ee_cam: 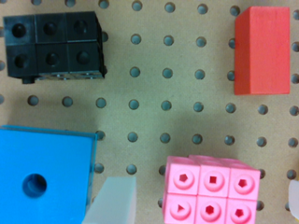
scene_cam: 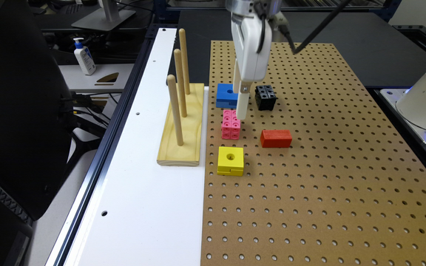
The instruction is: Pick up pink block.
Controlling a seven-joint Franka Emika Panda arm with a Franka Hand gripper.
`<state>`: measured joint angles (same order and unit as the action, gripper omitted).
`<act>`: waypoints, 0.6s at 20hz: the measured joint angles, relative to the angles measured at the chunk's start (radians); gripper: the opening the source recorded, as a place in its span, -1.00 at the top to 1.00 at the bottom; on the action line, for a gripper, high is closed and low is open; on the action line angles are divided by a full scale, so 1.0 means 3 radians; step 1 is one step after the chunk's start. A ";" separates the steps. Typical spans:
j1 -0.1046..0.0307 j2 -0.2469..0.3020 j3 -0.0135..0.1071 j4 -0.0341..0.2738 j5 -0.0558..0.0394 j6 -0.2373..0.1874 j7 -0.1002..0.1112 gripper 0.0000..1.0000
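Observation:
The pink block (scene_cam: 230,125) of joined snap cubes lies on the brown pegboard (scene_cam: 309,192), between a blue block and a yellow one. My gripper (scene_cam: 242,111) hangs straight down over the pink block's far end, its tip just above the block. In the wrist view the pink block (ee_cam: 211,186) sits between my two pale fingertips (ee_cam: 114,203), one on each side with a gap to the block. The gripper (ee_cam: 203,205) is open and holds nothing.
A blue block with a hole (scene_cam: 226,95) and a black snap-cube block (scene_cam: 265,97) lie just beyond the gripper. A red-orange block (scene_cam: 276,138) lies toward the exterior view's right, and a yellow block (scene_cam: 230,160) lies nearer. A wooden stand with three pegs (scene_cam: 181,125) lies on the left.

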<state>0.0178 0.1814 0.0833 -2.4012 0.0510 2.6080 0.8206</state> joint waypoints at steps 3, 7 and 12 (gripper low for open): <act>0.0000 0.0029 0.0000 0.0026 0.0000 0.0020 0.0001 -1.00; 0.0000 0.0047 0.0001 0.0042 0.0000 0.0021 0.0001 -1.00; 0.0001 0.0244 0.0004 0.0053 0.0000 0.0201 0.0002 -1.00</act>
<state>0.0181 0.2546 0.0846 -2.3853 0.0510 2.6684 0.8211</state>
